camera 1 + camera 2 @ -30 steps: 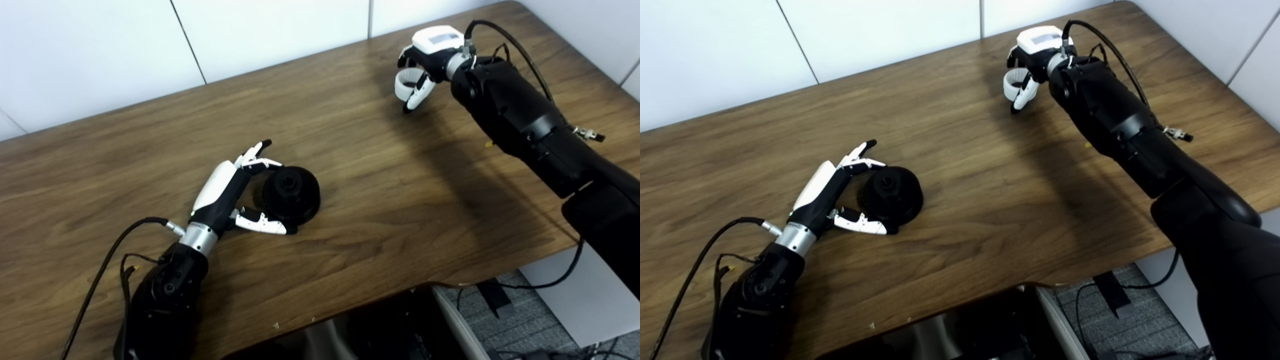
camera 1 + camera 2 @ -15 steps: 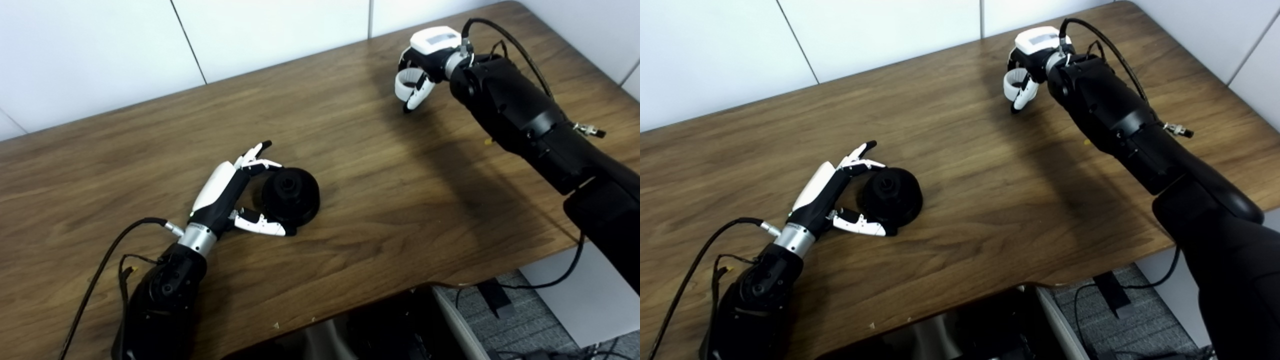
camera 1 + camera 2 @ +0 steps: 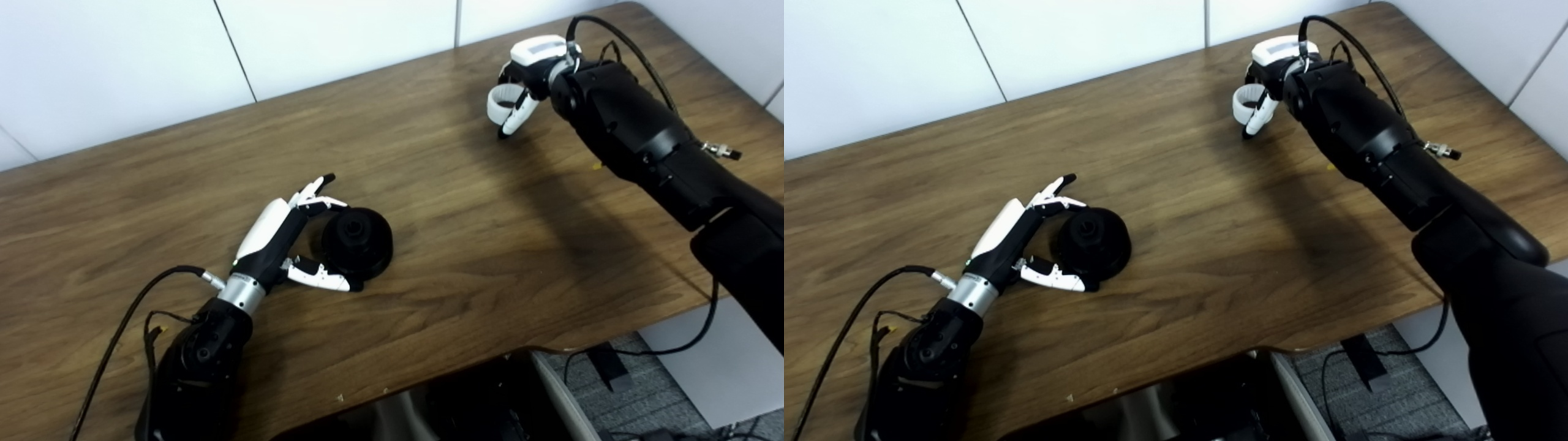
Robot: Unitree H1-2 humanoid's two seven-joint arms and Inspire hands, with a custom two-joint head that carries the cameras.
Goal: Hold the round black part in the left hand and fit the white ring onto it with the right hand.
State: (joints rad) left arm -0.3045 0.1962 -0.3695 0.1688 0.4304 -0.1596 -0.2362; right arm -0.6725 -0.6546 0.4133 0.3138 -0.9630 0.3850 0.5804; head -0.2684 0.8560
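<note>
The round black part (image 3: 358,239) lies on the wooden table (image 3: 478,208), left of centre. My left hand (image 3: 288,242) rests on the table just left of the part, open, its fingers curved over the far side and its thumb along the near side. Whether the fingertips touch the part I cannot tell. Far off at the back right, my right hand (image 3: 527,73) hangs a little above the table, shut on the white ring (image 3: 501,101), which sits between its thumb and fingers.
A black cable (image 3: 122,331) loops on the table beside my left forearm. The table's front edge curves in at the bottom, with a dark chair (image 3: 465,404) under it. White wall panels stand right behind the table. More cables lie on the floor at the lower right.
The whole picture has shifted slightly. My right forearm has moved a little with the ring still held. The left hand and the black part have stayed put.
</note>
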